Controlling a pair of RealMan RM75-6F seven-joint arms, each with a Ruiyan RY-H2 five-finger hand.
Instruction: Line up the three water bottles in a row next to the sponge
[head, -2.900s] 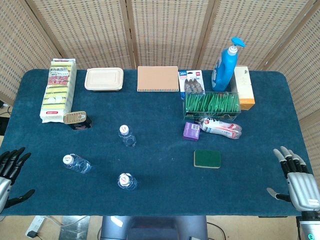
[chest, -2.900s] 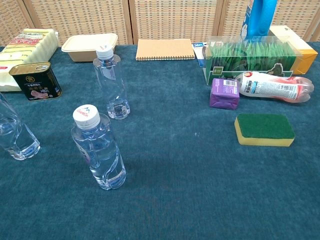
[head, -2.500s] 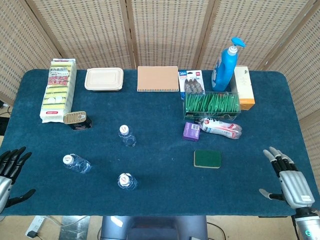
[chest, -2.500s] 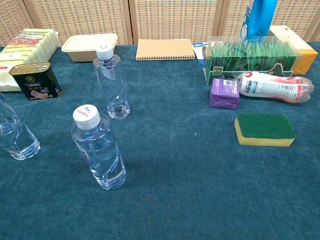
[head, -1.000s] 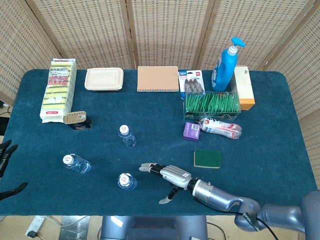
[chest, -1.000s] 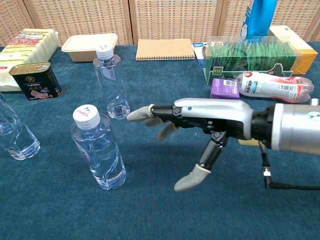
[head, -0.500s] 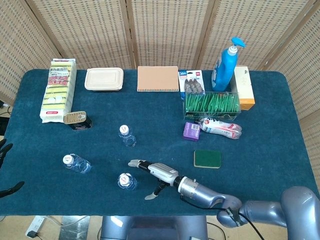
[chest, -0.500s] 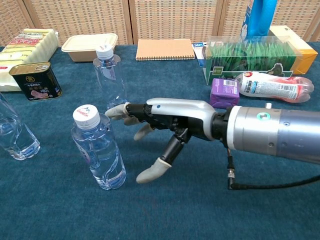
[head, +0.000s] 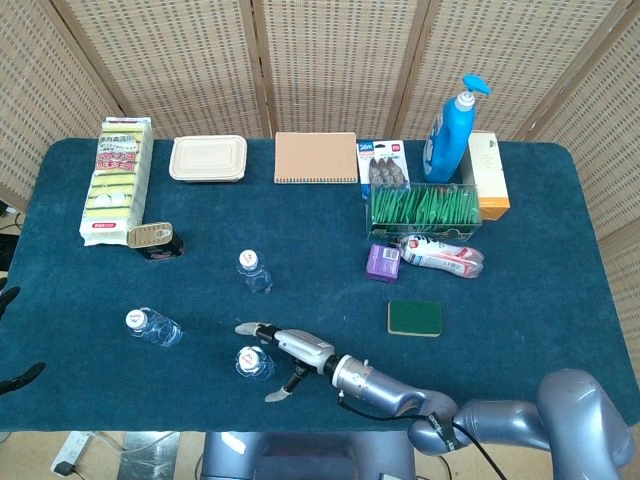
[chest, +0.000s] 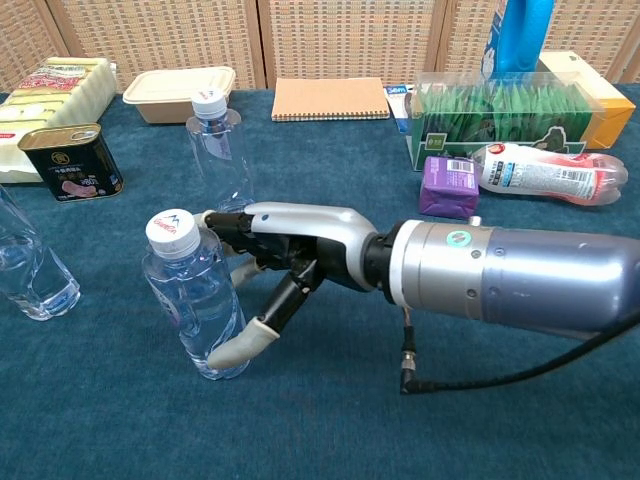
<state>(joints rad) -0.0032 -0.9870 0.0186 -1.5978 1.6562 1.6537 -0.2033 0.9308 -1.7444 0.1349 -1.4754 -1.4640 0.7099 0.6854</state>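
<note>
Three clear water bottles with white caps stand on the blue table. The near bottle (head: 253, 363) (chest: 196, 297) has my right hand (head: 285, 350) (chest: 268, 262) against its right side: fingers spread behind it, thumb tip (chest: 236, 347) at its base, not closed around it. The second bottle (head: 253, 271) (chest: 222, 165) stands further back. The third bottle (head: 153, 327) (chest: 26, 272) is at the left. The green sponge (head: 415, 318) lies right of centre; my forearm hides it in the chest view. Only the dark fingertips of my left hand (head: 10, 340) show at the table's left edge, apart and empty.
A dark tin can (head: 152, 238) (chest: 72, 160) sits left of the second bottle. A purple box (head: 383, 262), a lying red-labelled bottle (head: 442, 254) and a box of green packets (head: 424, 210) are behind the sponge. A notebook (head: 316, 157) and a food container (head: 208, 158) line the back.
My right arm swept in from the right edge across the table front, and the spread hand has reached the near bottle. My left hand has drawn back toward the left edge.
</note>
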